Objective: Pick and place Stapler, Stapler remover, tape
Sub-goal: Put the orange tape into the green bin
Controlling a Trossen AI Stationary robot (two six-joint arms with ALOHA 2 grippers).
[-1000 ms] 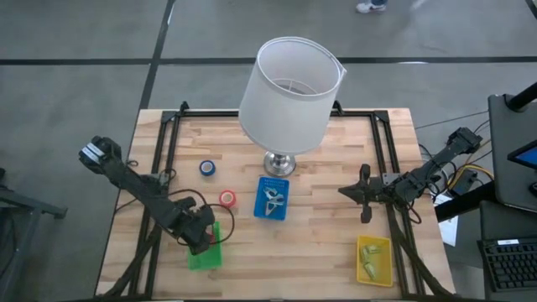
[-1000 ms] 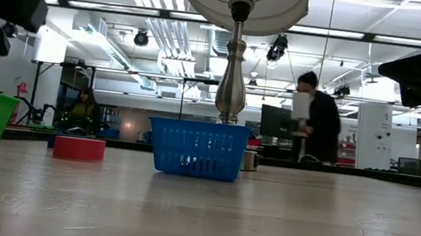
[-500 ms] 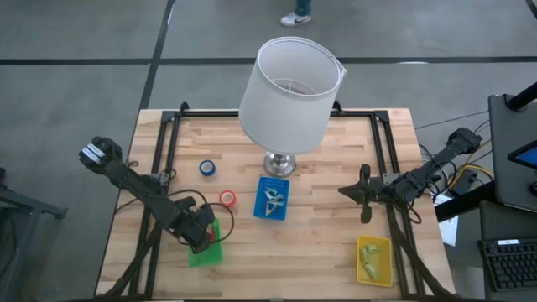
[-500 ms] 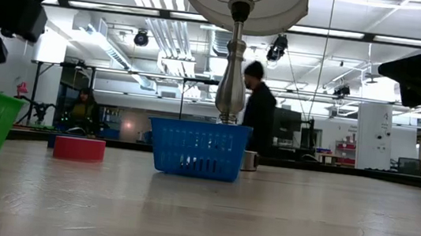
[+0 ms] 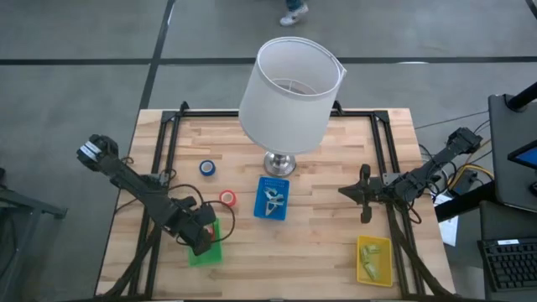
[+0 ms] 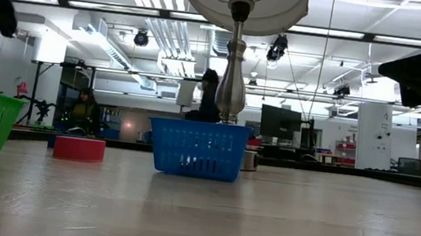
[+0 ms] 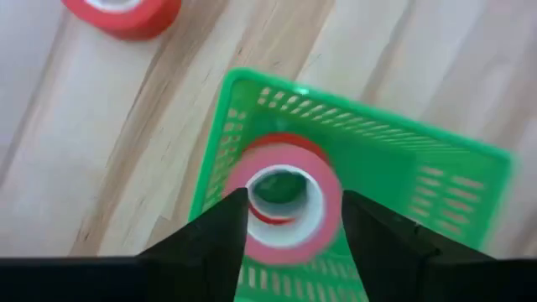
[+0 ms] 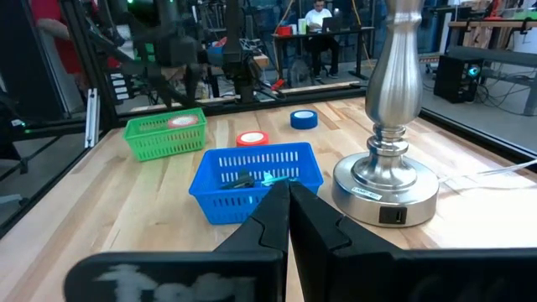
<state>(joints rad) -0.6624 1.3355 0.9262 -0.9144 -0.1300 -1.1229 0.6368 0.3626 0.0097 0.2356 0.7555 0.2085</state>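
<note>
Since a second ago our left hand (image 5: 201, 241) has crept a bit further over the green bin (image 5: 205, 254). It hangs above the bin, fingers spread; a red tape roll (image 7: 283, 204) sits between them, over another roll, and whether it's already released we can't tell. We'd guess this is the drop-off. Next comes fetching the other red tape (image 5: 227, 199) or the blue tape (image 5: 207, 168), both on the desk (image 5: 327, 243). Our right hand (image 5: 362, 193) waits clenched, well apart. The blue bin (image 5: 272, 199) contents are hard to make out.
</note>
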